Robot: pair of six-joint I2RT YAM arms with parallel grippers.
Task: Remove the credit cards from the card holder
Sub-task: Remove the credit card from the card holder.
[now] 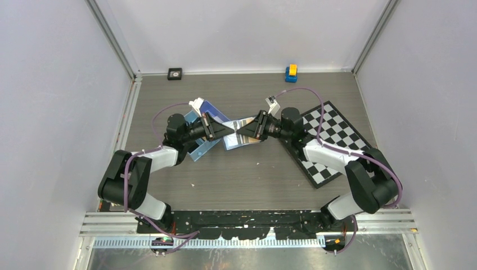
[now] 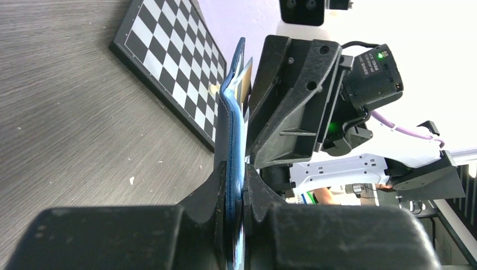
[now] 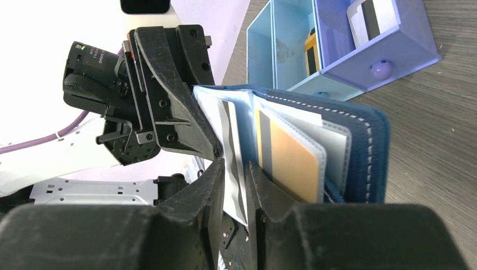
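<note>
The navy card holder is held open in the air between my two grippers, above the table's middle. My left gripper is shut on its edge, which shows edge-on in the left wrist view. My right gripper is closing on a white card with a dark stripe that sticks out of the holder. An orange-gold card sits in an inner pocket beside it. In the top view the left gripper and right gripper meet tip to tip.
A light-blue box and a purple-blue box stand side by side left of the holder, under the left arm, with a yellow card and a white striped card in them. A chessboard lies at right. A blue-yellow toy and a black square sit at the back wall.
</note>
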